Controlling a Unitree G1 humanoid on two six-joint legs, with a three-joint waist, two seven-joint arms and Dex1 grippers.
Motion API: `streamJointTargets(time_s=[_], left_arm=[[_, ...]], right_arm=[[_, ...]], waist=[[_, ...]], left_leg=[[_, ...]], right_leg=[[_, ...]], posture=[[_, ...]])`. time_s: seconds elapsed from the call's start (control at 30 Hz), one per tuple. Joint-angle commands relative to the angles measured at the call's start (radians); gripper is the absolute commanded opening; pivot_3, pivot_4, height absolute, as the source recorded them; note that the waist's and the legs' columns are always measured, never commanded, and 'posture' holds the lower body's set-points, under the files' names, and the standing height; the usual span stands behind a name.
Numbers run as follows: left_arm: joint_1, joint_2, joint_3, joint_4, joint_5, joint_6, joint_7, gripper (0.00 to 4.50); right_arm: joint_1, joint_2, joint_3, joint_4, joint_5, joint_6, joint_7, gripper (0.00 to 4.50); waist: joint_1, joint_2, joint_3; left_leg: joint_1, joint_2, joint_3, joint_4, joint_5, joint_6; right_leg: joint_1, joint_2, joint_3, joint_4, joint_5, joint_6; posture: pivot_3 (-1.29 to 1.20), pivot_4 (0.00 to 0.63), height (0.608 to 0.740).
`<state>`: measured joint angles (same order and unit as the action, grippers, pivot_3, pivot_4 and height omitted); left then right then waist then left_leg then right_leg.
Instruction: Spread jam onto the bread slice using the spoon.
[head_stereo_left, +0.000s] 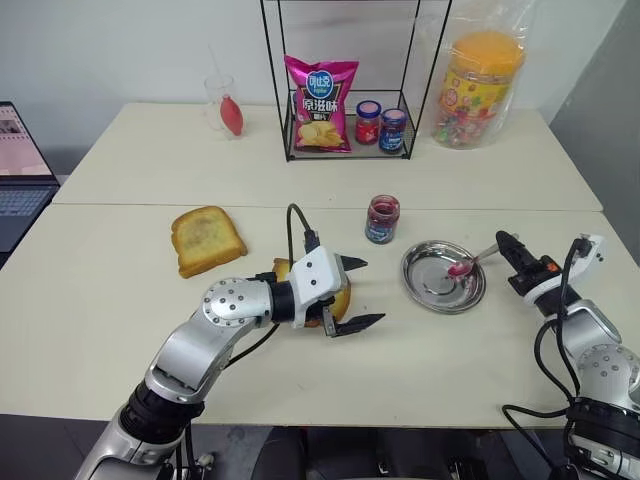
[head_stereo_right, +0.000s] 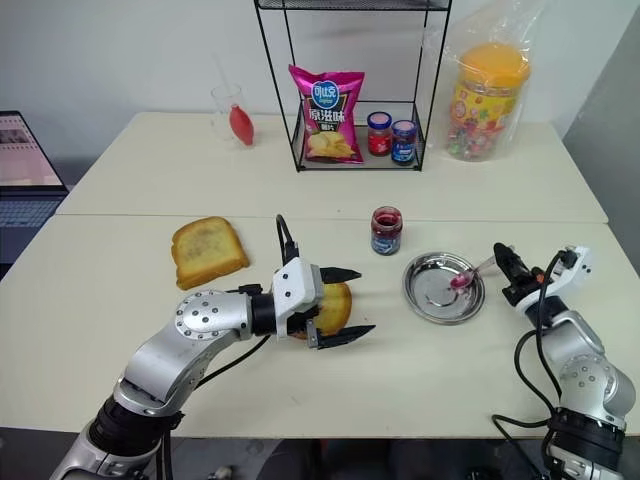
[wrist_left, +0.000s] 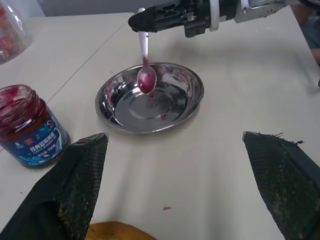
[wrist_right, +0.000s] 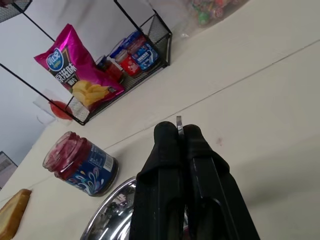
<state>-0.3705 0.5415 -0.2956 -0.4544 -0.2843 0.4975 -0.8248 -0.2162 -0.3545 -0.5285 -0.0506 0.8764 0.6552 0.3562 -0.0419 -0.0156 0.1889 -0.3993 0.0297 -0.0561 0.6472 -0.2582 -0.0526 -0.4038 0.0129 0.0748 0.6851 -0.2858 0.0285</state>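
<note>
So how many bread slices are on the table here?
2: one slice lies bare at the table's left; the other slice sits under the left gripper, partly hidden.

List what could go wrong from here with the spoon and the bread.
1. The right gripper pinches the spoon by its thin handle end; it could twist or slip, dropping jam into the steel dish.
2. The open left gripper sits over the bread slice, so it may block spreading.
3. The open jam jar stands near the spoon's likely path.
</note>
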Motion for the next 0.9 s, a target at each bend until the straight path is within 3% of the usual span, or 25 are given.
streamJointTargets(time_s=[0.03,0.27,0.3,0.57,0.8,0.9], left_arm=[[-0.043,-0.029,-0.013,-0.003,0.001,0.009,0.006,4.5],[-0.068,-0.051,-0.032,0.006,-0.001,0.012,-0.002,4.5],[-0.068,-0.052,-0.033,0.007,-0.001,0.012,-0.003,4.5],[-0.076,-0.052,-0.027,0.021,-0.004,0.005,-0.011,4.5],[-0.074,-0.054,-0.021,0.025,-0.001,0.002,-0.014,4.5],[-0.073,-0.052,-0.02,0.026,-0.001,0.0,-0.015,4.5]], right_arm=[[0.014,-0.015,-0.015,-0.003,-0.009,-0.031,0.01,0.02],[0.036,-0.011,-0.008,0.005,-0.004,-0.035,0.006,0.02],[0.038,-0.011,-0.006,0.003,-0.003,-0.033,0.004,0.47],[0.045,-0.012,0.001,-0.004,-0.001,-0.033,0.0,2.15],[0.049,-0.014,0.009,-0.004,-0.008,-0.043,0.009,3.97],[0.053,-0.018,0.018,-0.009,-0.02,-0.058,0.022,4.48]], waist=[[0.001,0.0,0.0],[0.003,0.0,0.0],[0.003,0.0,0.0],[0.001,0.0,0.0],[0.001,0.0,0.0],[0.001,0.0,0.0]], left_leg=[[0.0,0.0,0.0,0.0,0.0,0.0],[0.001,0.0,0.0,0.004,0.0,0.0],[0.001,0.0,0.0,0.004,0.0,0.0],[0.001,-0.001,0.0,0.007,0.001,0.001],[0.0,-0.001,0.0,0.013,0.001,0.001],[0.0,-0.001,0.0,0.014,0.001,0.001]], right_leg=[[0.0,0.0,0.0,0.001,0.0,0.0],[0.0,0.0,0.0,0.005,0.0,0.0],[0.0,0.0,0.0,0.005,0.0,0.0],[0.0,0.001,0.001,0.008,0.0,0.0],[0.0,0.001,0.001,0.011,0.0,0.0],[0.0,0.001,0.003,0.011,-0.001,0.002]], posture=[[0.0,0.15,0.74],[0.0,0.15,0.74],[0.0,0.15,0.74],[0.0,0.15,0.74],[0.0,0.15,0.74],[0.0,0.15,0.74]])
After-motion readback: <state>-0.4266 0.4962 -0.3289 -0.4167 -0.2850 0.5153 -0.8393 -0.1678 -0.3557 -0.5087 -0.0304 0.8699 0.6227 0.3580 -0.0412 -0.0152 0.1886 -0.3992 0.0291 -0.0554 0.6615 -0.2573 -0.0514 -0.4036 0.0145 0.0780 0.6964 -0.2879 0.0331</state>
